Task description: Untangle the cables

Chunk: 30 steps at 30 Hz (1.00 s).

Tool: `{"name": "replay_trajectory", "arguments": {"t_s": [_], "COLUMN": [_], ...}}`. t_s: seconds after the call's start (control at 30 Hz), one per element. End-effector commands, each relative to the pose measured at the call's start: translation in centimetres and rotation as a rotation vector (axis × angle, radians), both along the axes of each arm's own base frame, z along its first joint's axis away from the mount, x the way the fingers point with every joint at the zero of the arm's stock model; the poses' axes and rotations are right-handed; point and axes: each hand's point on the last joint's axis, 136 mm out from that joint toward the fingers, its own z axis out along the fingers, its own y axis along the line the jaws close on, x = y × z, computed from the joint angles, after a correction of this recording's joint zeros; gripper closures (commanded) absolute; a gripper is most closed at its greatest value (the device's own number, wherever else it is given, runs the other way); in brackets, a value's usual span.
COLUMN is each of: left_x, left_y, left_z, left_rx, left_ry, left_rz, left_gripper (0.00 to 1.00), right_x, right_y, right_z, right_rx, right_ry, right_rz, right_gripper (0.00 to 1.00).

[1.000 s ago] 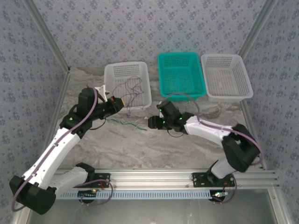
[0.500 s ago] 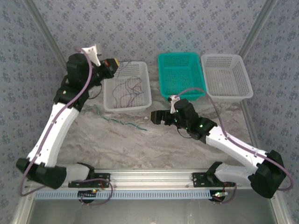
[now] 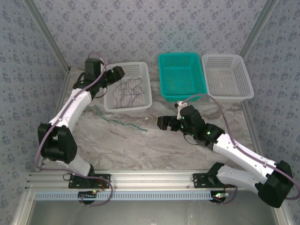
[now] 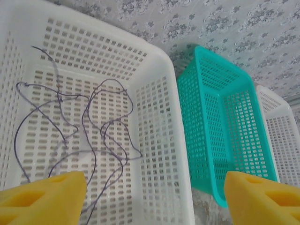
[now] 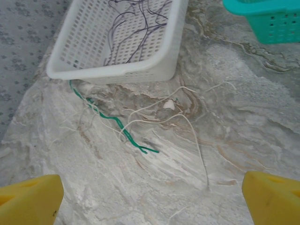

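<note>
My left end effector (image 3: pixel 115 73) sits at the left rim of the white basket (image 3: pixel 140 101), up at the back left of the table (image 3: pixel 154 150). In its wrist view the left end effector (image 4: pixel 152 201) is spread wide, one yellow fingertip (image 4: pixel 42 197) in each lower corner, nothing between them. Below it the maroon cables (image 4: pixel 93 140) lie in loose loops on the floor of the white basket (image 4: pixel 159 117), crossing one another in several places. The teal basket (image 4: pixel 206 117) stands just to its right, and beyond that the far white basket (image 4: pixel 281 131).

From above, the maroon cables (image 3: pixel 129 89) fill the middle of their basket. The teal basket (image 3: pixel 180 58) and the far white basket (image 3: pixel 225 58) stand in a row beside it along the back.

The green cable (image 3: pixel 123 123) lies on the bare table in front of the white basket, running from near its front left corner out to the right. My right end effector (image 3: pixel 163 123) hangs over the table in front of the teal basket, to the right of the green cable's end and apart from it.

In its wrist view the right end effector (image 5: pixel 150 201) is also spread wide and holds nothing. Ahead of it the green cable (image 5: pixel 112 124) kinks across the marble, and a pale cable (image 5: pixel 187 122) loops beside it, some strands crossing the green one. The maroon cables (image 5: pixel 131 23) show inside the white basket (image 5: pixel 122 70) behind.
</note>
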Motion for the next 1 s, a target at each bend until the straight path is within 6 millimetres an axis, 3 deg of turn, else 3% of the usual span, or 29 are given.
{"name": "replay_trajectory", "arguments": {"t_s": [0.0, 0.07, 0.2, 0.37, 0.5, 0.63, 0.7, 0.8, 0.93, 0.97], "left_x": [-4.2, -6.9, -12.4, -17.5, -20.1, -20.8, -20.6, -19.9, -19.4, -19.0], "left_y": [0.5, 1.1, 2.2, 4.6, 6.9, 7.3, 6.8, 5.8, 4.2, 3.5], "left_z": [6.6, 6.8, 5.2, 0.7, -2.6, -4.2, -4.5, -4.4, -4.5, -4.0], "left_rx": [-0.050, -0.045, 0.029, 0.215, 0.283, 0.309, 0.297, 0.266, 0.204, 0.176], "left_ry": [-0.167, -0.185, -0.176, -0.034, 0.074, 0.116, 0.121, 0.111, 0.107, 0.083], "left_rz": [-0.014, -0.011, -0.011, 0.038, 0.093, 0.093, 0.074, 0.045, -0.013, -0.033], "left_gripper": [0.22, 0.22, 0.24, 0.23, 0.21, 0.19, 0.18, 0.14, 0.07, 0.05], "right_x": [0.4, 0.7, 0.9, -0.2, -1.6, -2.4, -2.6, -2.6, -1.8, -1.5], "right_y": [-1.0, -0.8, 0.9, 2.8, 3.6, 3.8, 3.5, 2.9, 2.2, 1.9], "right_z": [-1.8, -3.1, -6.7, -12.8, -16.7, -18.6, -19.2, -19.3, -17.8, -17.1], "right_rx": [-0.084, -0.132, -0.234, -0.388, -0.451, -0.490, -0.502, -0.486, -0.466, -0.463], "right_ry": [0.020, 0.036, 0.106, 0.277, 0.409, 0.451, 0.458, 0.456, 0.421, 0.404], "right_rz": [-0.048, -0.049, -0.018, -0.047, -0.093, -0.117, -0.136, -0.167, -0.188, -0.196], "right_gripper": [0.01, 0.01, 0.02, 0.05, 0.05, 0.10, 0.23, 0.54, 0.95, 0.99]}}
